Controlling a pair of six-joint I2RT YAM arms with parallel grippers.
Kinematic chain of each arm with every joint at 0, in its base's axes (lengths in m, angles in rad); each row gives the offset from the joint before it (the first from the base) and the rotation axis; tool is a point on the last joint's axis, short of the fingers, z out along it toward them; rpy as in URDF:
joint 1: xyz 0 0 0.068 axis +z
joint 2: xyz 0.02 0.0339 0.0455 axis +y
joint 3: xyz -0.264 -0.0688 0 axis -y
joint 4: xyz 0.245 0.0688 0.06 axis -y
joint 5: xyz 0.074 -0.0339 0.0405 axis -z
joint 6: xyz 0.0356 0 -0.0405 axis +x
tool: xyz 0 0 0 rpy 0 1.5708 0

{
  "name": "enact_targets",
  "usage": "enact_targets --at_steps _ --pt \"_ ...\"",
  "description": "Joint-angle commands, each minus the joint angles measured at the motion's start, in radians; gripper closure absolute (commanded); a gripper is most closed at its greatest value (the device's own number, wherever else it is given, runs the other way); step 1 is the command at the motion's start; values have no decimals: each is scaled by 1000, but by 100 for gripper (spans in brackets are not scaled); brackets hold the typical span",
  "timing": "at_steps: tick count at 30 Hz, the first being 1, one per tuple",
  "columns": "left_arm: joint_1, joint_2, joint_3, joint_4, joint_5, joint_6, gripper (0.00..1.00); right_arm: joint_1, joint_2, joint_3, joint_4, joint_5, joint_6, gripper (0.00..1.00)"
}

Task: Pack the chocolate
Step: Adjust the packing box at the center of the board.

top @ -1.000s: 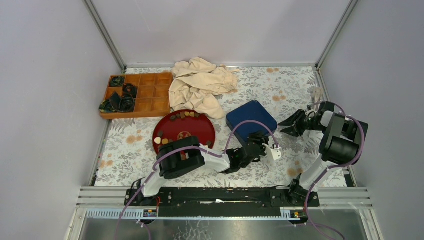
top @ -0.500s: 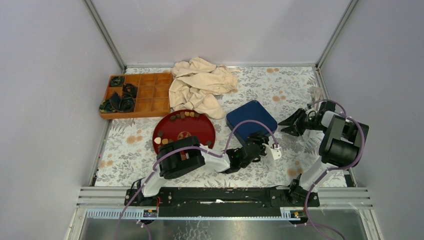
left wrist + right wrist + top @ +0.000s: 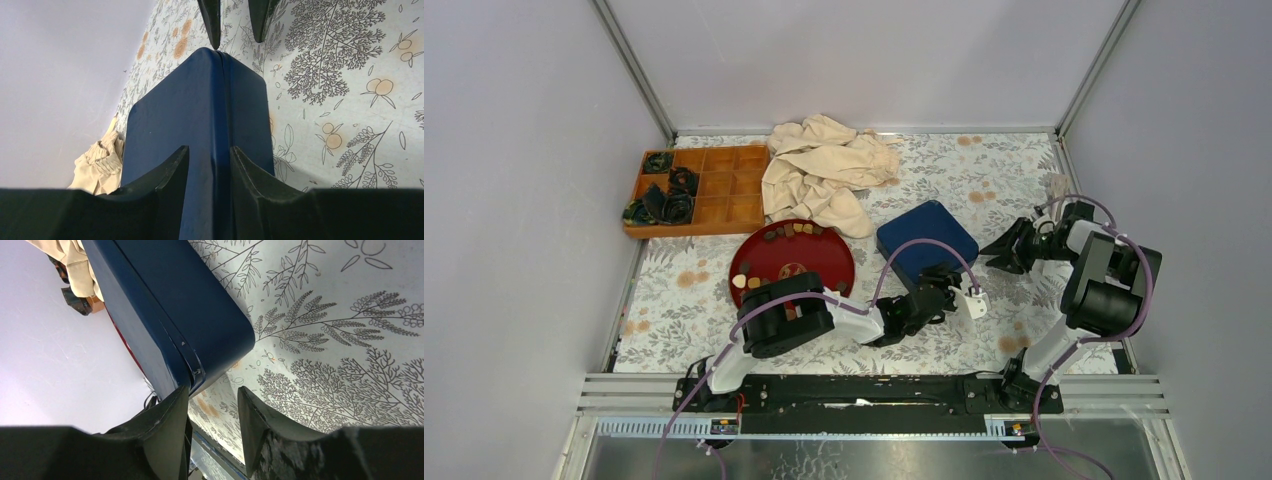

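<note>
The chocolate [image 3: 790,231] lies as small brown and cream pieces on a red plate [image 3: 822,258]. A closed blue box [image 3: 927,238] sits to the plate's right. My left gripper [image 3: 941,287] is at the box's near corner. In the left wrist view the gripper [image 3: 209,152] has its jaws a little apart, astride an edge of the box [image 3: 170,115]. My right gripper [image 3: 1001,252] is open and empty just right of the box. In the right wrist view the gripper [image 3: 213,390] is low over the table, with the box's corner [image 3: 170,300] just ahead of it.
An orange compartment tray [image 3: 724,186] with dark paper cups stands at the back left. A crumpled beige cloth [image 3: 824,170] lies behind the plate and box. Walls close in on three sides.
My right gripper has not visibly shifted. My left arm has not visibly moved.
</note>
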Motion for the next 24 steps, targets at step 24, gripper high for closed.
enact_targets --at_steps 24 --pt "12 -10 19 52 46 -29 59 61 -16 73 7 115 -15 51"
